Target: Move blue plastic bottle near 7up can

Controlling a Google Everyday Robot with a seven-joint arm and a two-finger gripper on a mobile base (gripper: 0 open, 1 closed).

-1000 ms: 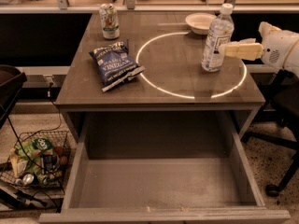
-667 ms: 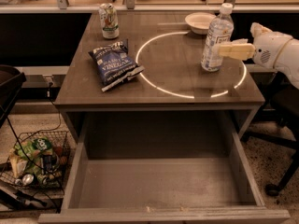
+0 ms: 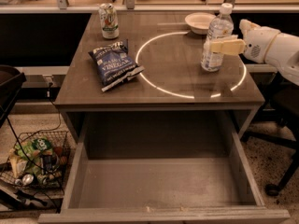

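Observation:
The blue plastic bottle point(image 3: 218, 29), clear with a white cap, stands upright on the right side of the table point(image 3: 163, 90), inside a bright ring of light. The 7up can point(image 3: 108, 21) stands at the table's far left corner, well apart from the bottle. My gripper point(image 3: 217, 45) reaches in from the right on a white arm point(image 3: 271, 48) and lies across the bottle's middle at label height.
A dark blue chip bag point(image 3: 114, 65) lies between can and bottle, left of the ring. A white bowl point(image 3: 199, 21) sits just behind the bottle. An open drawer point(image 3: 159, 181) juts out below the table. A wire basket point(image 3: 35, 160) stands on the floor at left, a chair base point(image 3: 280, 171) at right.
My gripper has moved left, from beside the bottle to across its middle. The bottle, can and bag have stayed in place.

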